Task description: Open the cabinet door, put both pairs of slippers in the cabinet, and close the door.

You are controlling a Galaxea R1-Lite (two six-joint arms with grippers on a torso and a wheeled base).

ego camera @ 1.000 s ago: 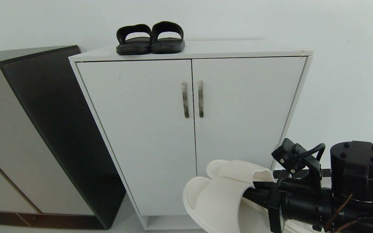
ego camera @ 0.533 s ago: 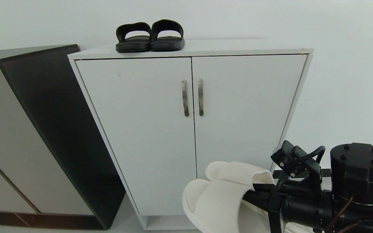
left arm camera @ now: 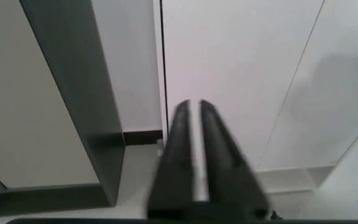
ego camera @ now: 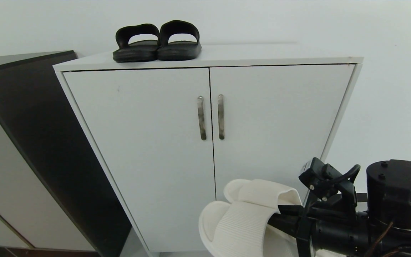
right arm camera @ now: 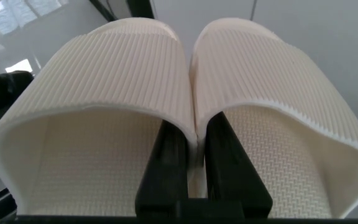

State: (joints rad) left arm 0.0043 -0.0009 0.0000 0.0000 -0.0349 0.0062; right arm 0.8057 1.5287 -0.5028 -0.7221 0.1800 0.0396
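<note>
Pinched at inner strap edges by right pincer [right arm camera: 195, 140]: ribbed cream foam slippers [ego camera: 243, 217], toes toward smooth white two-door cabinet [ego camera: 148, 142]; left pincer [left arm camera: 195, 109] opening, empty.

The white slippers [ego camera: 241, 217] are ribbed, the cabinet [ego camera: 137, 142] matt, handles [ego camera: 201, 117] metal.

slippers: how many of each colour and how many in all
black slippers: 2, on top of the cabinet
white slippers: 2, pinched by the right tool
total: 4
</note>
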